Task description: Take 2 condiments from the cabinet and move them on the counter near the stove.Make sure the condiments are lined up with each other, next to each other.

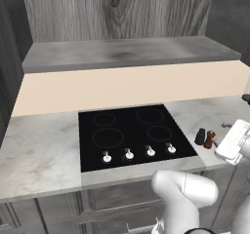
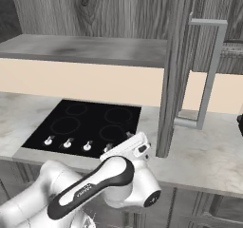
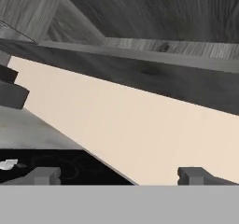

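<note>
Two condiments [image 1: 205,137] on counter [image 1: 39,150] | gripper [image 3: 120,175] spread wide, empty, raised beside stove [image 1: 132,133]

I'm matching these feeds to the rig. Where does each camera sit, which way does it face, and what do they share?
Left base view: behind the arm's left, looking down over the stove, the black shaker beside the brown shaker on the counter; arm at lower right.
Right base view: behind the right; open cabinet door, arm at lower left.
Hand view: on the hand, along the open gripper towards the backsplash.
Shared: stove, cabinet shelf, backsplash.
</note>
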